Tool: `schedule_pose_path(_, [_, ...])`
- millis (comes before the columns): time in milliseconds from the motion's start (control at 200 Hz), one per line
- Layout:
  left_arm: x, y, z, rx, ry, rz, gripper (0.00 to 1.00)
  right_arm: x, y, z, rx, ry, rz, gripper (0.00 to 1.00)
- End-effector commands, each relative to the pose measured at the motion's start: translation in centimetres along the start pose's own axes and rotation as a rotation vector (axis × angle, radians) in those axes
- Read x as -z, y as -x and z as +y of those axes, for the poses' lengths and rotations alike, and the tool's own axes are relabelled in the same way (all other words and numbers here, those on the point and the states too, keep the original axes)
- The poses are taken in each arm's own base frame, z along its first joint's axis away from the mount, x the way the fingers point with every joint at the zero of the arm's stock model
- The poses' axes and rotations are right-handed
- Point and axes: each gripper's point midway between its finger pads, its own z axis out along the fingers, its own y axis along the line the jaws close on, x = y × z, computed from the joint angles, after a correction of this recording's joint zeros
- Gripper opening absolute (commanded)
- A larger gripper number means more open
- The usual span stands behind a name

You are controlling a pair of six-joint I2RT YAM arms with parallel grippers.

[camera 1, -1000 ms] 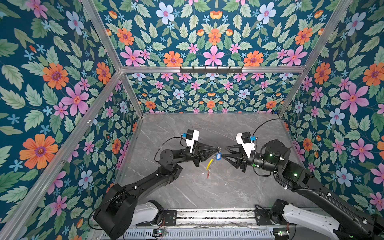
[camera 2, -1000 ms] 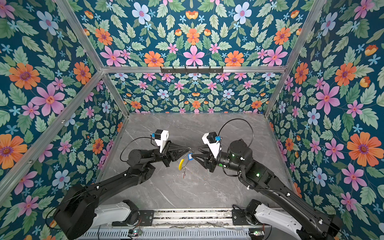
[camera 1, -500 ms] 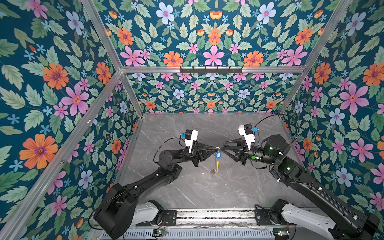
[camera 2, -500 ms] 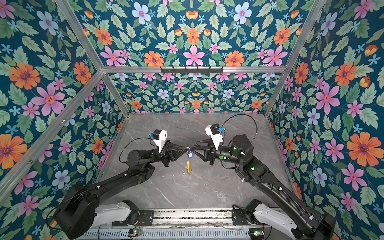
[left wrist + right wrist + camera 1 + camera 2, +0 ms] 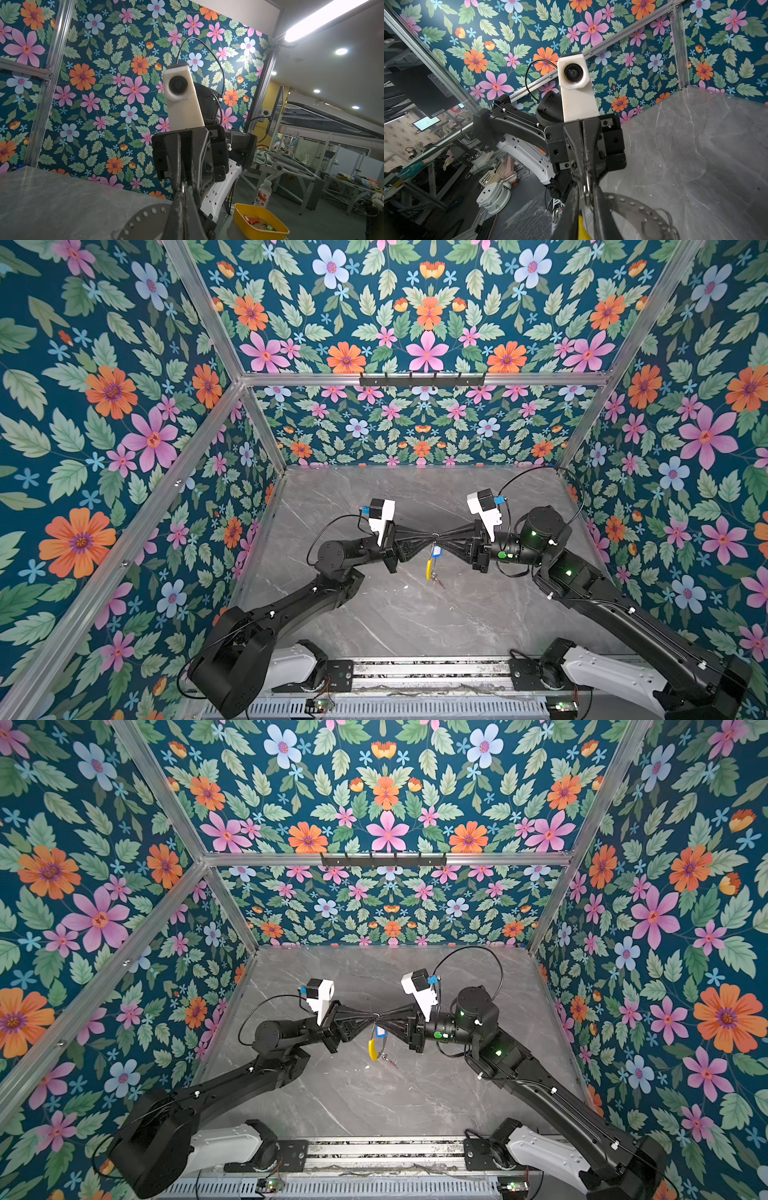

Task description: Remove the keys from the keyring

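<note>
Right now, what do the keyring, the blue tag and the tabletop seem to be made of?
The keyring: thin silvery wire, probably steel, with a smooth opaque yellow sleeve, likely plastic or rubber. The blue tag: blue frame around a pale label, looks plastic. The tabletop: grey with white veining and soft glare, polished stone or a marble-look laminate; cannot tell which.

We reach our left arm (image 5: pixel 291 605) and right arm (image 5: pixel 602 593) in from the near corners, both bent inward so they face each other at mid-height. Our left jaws are pressed fully together, our right jaws are drawn in narrow, and the two sets of tips meet point to point.
</note>
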Motion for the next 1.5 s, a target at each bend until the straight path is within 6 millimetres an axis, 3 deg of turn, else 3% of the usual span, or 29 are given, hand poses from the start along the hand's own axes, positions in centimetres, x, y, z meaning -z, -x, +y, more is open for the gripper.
schedule_pose_path(0, [0.0, 0.8, -0.5, -0.037, -0.015, -0.03, 0.0, 0.0, 0.6, 0.7, 0.035, 0.024, -0.018, 0.09])
schedule_pose_path(70, [-0.1, 0.8, -0.4, -0.032, -0.017, -0.028, 0.0, 0.0, 0.5, 0.5, 0.033, 0.017, -0.013, 0.0])
schedule_pose_path(220, [0.2, 1.1, 0.1, -0.002, 0.014, -0.025, 0.0, 0.7, 0.4, 0.3, 0.044, -0.028, -0.004, 0.0])
schedule_pose_path(295, [0.9, 1.3, 0.6, 0.017, 0.047, -0.023, 0.18, 1.3, 0.1, 0.0, 0.054, -0.066, 0.019, 0.0])
schedule_pose_path(365, [1.6, 1.7, 0.7, 0.037, 0.063, -0.022, 0.27, 1.8, -0.3, -0.2, 0.05, -0.082, 0.048, 0.0])
schedule_pose_path(470, [2.0, 2.0, 0.6, 0.073, 0.058, 0.002, 0.34, 2.2, -1.1, -0.2, 0.045, -0.073, 0.099, 0.0])
schedule_pose_path(670, [1.0, 1.2, 0.6, 0.16, 0.016, 0.117, 0.38, 2.2, -2.0, -0.1, 0.057, -0.062, 0.166, 0.0])
schedule_pose_path(1020, [0.1, -2.0, 2.1, 0.198, 0.124, 0.341, 0.4, 1.9, -2.1, -1.0, 0.068, -0.101, 0.22, 0.0])
schedule_pose_path(1300, [-0.2, -2.6, 2.3, 0.211, 0.144, 0.42, 0.4, 1.6, -1.8, -0.9, 0.066, -0.088, 0.23, 0.0])
schedule_pose_path(1495, [-0.6, -2.8, 1.5, 0.217, 0.114, 0.443, 0.31, 1.5, -1.8, -1.3, 0.061, -0.107, 0.241, 0.0])
